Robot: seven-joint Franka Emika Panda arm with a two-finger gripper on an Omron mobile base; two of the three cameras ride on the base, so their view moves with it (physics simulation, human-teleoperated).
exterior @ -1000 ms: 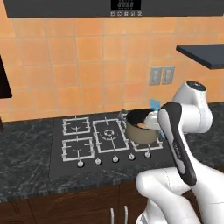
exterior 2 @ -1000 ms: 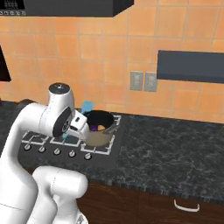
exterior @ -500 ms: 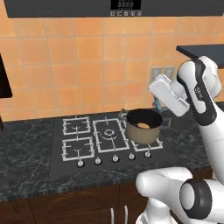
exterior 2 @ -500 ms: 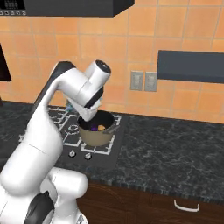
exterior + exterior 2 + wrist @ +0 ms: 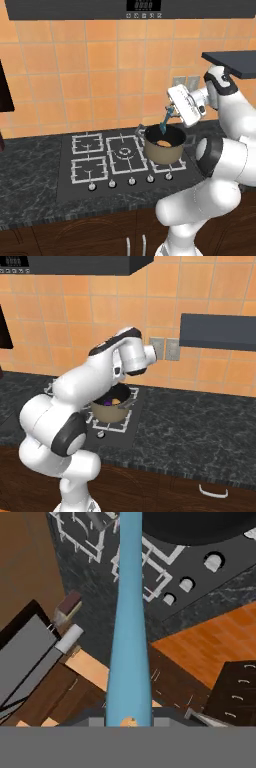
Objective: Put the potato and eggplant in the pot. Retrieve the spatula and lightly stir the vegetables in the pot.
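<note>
- gripper [image 5: 172,111] sits above and just right of the pot [image 5: 164,145] in the left base view, jaws clamped on the handle end of the spatula [image 5: 165,123].
- spatula long axis: runs from the jaws down and leftward toward the pot mouth, tilted rather than plumb. Lower end is at or just past the far rim; I can't tell whether the head is touching the contents, too small at this resolution.
- hand view: the light-blue shaft [image 5: 129,617] runs straight away from the fingers up the middle of the picture, toward the dark pot edge [image 5: 200,527] at the top. So the tool is in line with the hand axis, no visible skew in the grip.
- pot is on the front-right burner of the hob [image 5: 107,160], stub handle pointing back-left.
- potato [image 5: 164,144] shows as an orange-tan lump in the pot bottom. In the right base view there is orange [image 5: 116,401] next to a purple patch [image 5: 107,403], which I'd read as the eggplant, both inside the pot.
- judgement: loading looks done, spatula is retrieved, what's left is the stir.
- key relation for that: the vegetables lie below and slightly forward-left of the jaws, along the spatula's own axis. Pushing down along that axis should bring the head to them, then small sweeps.
- risk: the tilted shaft passes close to the rim, so a wide sweep could knock the pot on the grate.
</note>
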